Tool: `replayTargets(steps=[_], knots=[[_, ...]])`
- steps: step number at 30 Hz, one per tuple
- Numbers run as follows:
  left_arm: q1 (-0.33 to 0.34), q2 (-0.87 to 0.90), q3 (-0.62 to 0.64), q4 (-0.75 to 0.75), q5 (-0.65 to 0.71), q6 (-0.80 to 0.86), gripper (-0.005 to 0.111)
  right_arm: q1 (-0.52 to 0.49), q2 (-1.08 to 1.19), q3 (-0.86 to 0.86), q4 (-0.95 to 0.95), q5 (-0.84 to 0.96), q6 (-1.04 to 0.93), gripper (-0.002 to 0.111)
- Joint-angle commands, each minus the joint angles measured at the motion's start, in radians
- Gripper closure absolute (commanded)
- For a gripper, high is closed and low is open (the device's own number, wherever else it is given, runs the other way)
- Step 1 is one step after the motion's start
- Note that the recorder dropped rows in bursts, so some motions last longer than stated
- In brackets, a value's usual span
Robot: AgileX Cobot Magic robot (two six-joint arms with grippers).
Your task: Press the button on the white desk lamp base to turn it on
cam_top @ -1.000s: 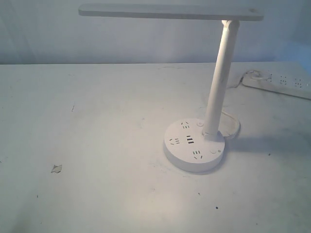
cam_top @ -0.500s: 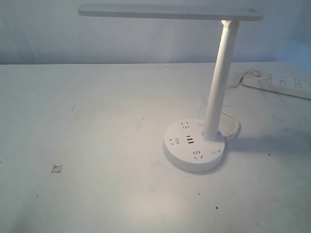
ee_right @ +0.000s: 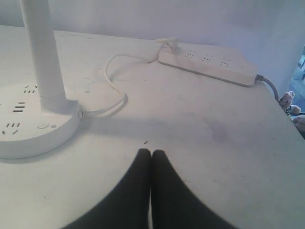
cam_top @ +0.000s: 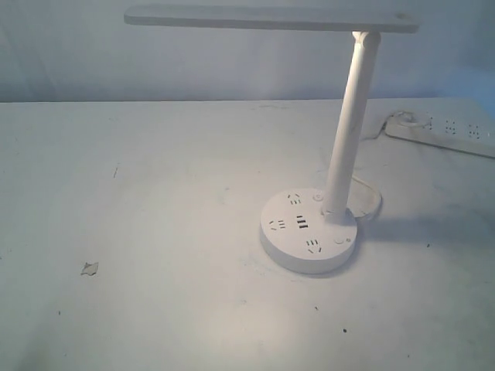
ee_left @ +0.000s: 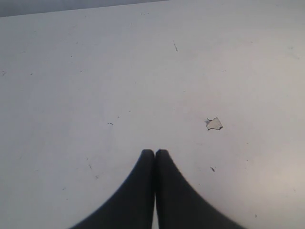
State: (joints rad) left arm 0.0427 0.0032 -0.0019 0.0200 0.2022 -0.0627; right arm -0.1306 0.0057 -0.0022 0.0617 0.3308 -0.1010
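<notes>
The white desk lamp base (cam_top: pixel 290 241) is a thick round disc right of the table's middle, with socket holes and dark USB slots (cam_top: pixel 302 224). A slim pole (cam_top: pixel 348 124) rises to a flat bar head (cam_top: pixel 271 18). The button (cam_top: pixel 339 242) is a small round outline near the base's front right rim, beside a tiny dot. In the right wrist view the base (ee_right: pixel 28 140) and button (ee_right: pixel 43 125) lie well off from my right gripper (ee_right: pixel 151 151), which is shut and empty above bare table. My left gripper (ee_left: pixel 155 151) is shut and empty too. Neither gripper shows in the exterior view.
A long white power strip (cam_top: pixel 445 133) (ee_right: pixel 207 64) lies at the back right. The lamp's cord (ee_right: pixel 112 90) loops from it to the base. A small torn scrap (cam_top: pixel 90 268) (ee_left: pixel 214 124) lies on the left. The table edge (ee_right: pixel 286 119) runs close past the strip.
</notes>
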Motion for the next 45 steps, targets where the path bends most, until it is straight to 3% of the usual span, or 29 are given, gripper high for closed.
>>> replayTargets(steps=[1, 6, 15, 45], knots=[[-0.008, -0.003, 0.002, -0.004, -0.001, 0.0, 0.107, -0.01, -0.006, 0.002, 0.0, -0.003, 0.003, 0.108], [-0.008, -0.003, 0.002, -0.004, -0.001, 0.0, 0.107, -0.007, -0.006, 0.002, 0.001, -0.01, 0.003, 0.108], [-0.008, -0.003, 0.002, -0.004, -0.001, 0.0, 0.107, 0.1, -0.006, 0.002, 0.001, -0.013, 0.003, 0.108], [-0.008, -0.003, 0.002, -0.004, -0.001, 0.0, 0.107, 0.1, -0.006, 0.002, 0.001, -0.011, 0.003, 0.108]])
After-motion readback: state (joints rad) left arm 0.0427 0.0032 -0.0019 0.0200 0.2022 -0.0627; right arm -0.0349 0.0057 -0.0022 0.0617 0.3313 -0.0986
